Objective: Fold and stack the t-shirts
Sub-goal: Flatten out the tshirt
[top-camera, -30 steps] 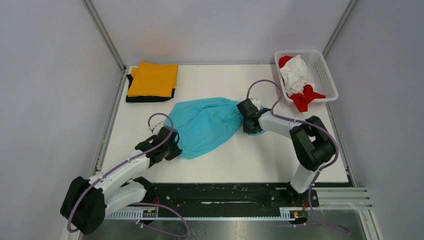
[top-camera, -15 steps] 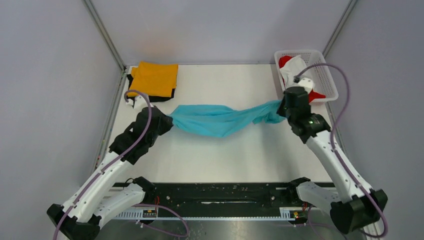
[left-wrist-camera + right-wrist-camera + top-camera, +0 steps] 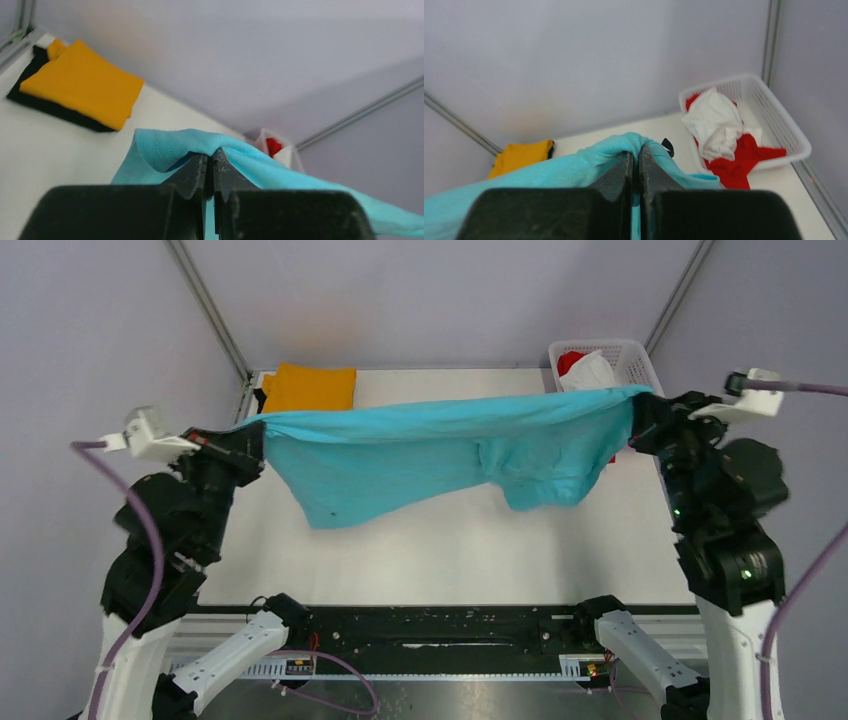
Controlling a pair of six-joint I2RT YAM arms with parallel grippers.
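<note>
A white plastic lattice basket point(image 3: 600, 342) sits at the far right corner of the white tabletop point(image 3: 450, 540), close beside the right wall. Pale grey walls point(image 3: 450, 290) close in the left, far and right sides, with slanted metal posts point(image 3: 207, 308) rising at the two far corners. A black rail point(image 3: 430, 625) runs along the tabletop's near edge.

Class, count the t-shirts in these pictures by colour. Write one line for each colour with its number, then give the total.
turquoise t-shirt: 1
orange t-shirt: 1
black t-shirt: 1
red t-shirt: 1, as far as the bunched cloth shows
white t-shirt: 1
Total: 5
</note>
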